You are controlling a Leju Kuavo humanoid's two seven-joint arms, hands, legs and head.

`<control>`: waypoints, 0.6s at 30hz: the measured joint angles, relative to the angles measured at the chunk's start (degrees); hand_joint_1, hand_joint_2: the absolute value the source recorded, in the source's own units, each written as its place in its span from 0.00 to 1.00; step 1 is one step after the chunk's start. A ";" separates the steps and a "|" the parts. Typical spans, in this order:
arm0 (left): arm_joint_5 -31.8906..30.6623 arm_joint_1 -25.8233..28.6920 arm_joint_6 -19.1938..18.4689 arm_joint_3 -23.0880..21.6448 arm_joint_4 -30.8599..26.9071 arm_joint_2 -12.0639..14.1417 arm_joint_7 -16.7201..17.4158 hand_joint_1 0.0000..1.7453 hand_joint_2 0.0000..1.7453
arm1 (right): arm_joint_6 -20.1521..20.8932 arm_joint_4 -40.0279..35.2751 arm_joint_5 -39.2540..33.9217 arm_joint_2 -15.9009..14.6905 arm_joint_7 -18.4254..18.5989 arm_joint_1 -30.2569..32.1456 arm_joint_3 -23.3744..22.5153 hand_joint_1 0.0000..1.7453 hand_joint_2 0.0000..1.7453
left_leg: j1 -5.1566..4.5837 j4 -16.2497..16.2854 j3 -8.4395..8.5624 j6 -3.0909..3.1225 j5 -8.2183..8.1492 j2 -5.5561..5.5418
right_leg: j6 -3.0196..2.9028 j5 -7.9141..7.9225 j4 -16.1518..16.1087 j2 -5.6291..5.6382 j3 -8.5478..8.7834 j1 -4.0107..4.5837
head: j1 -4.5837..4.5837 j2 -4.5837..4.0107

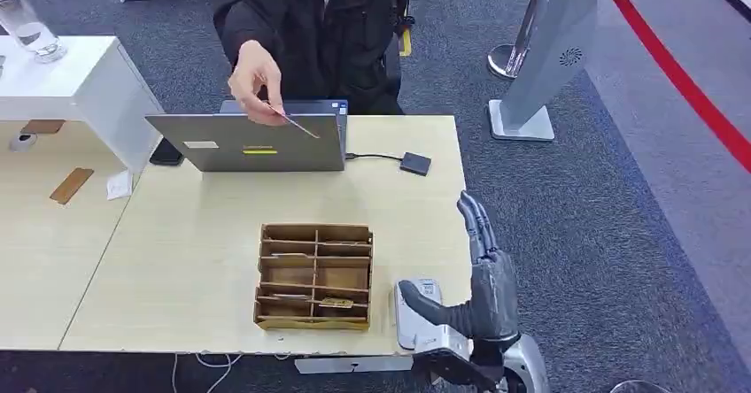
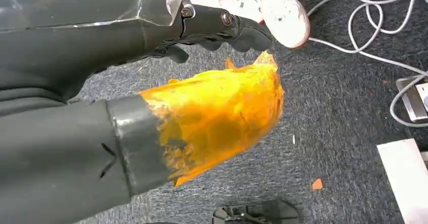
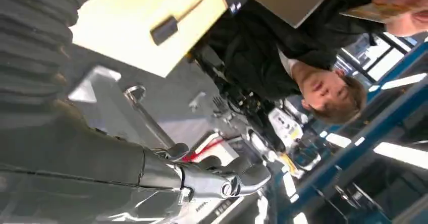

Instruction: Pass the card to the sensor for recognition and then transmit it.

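A person behind the table pinches a thin card (image 1: 293, 124) (image 3: 374, 12) and holds it out above the grey laptop (image 1: 252, 142). The small black sensor (image 1: 414, 163) (image 3: 164, 30) lies on the table right of the laptop, joined to it by a cable. My right hand (image 1: 484, 250) (image 3: 222, 176) is raised at the table's right edge. Its fingers are stretched out, it holds nothing, and it is well short of the card. My left hand (image 2: 212, 72) hangs over the carpet, its thumb wrapped in orange tape, with nothing in it.
A wooden compartment box (image 1: 314, 276) stands near the table's front edge, with a white device (image 1: 416, 312) to its right. A silver post on a base (image 1: 545, 48) stands on the carpet to the right. Another table (image 1: 44, 234) adjoins on the left.
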 joint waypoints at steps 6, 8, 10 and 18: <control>-1.03 -0.11 -0.74 -0.76 0.09 0.31 0.57 0.00 0.00 | -1.59 2.23 6.46 -0.72 2.86 -4.92 1.16 0.00 1.00 | 0.00 0.00 0.01 0.00 0.01 0.01 | 0.01 0.03 0.00 0.01 0.01 0.00 | 0.02 0.00; -1.42 -0.10 -0.85 -0.96 0.09 0.35 0.72 0.00 0.00 | -1.75 3.00 8.26 -0.81 4.02 -6.40 1.36 0.00 1.00 | 0.00 0.00 0.01 0.00 0.01 0.01 | 0.01 0.03 0.00 0.01 0.00 0.00 | 0.00 0.00; -1.96 -0.17 -1.05 -1.22 0.09 0.39 1.14 0.00 0.00 | -2.16 3.83 10.71 -0.94 5.23 -8.03 1.64 0.00 1.00 | 0.00 0.00 0.01 0.00 0.01 0.02 | 0.01 0.03 0.00 0.02 0.00 0.00 | 0.00 0.00; -2.69 -0.26 -1.55 -2.10 0.09 0.50 1.42 0.00 0.00 | -3.80 7.02 17.73 -1.33 8.29 -12.38 2.75 0.00 1.00 | 0.00 0.00 0.00 0.00 0.01 0.03 | 0.01 0.03 0.00 0.04 -0.01 0.00 | 0.00 0.00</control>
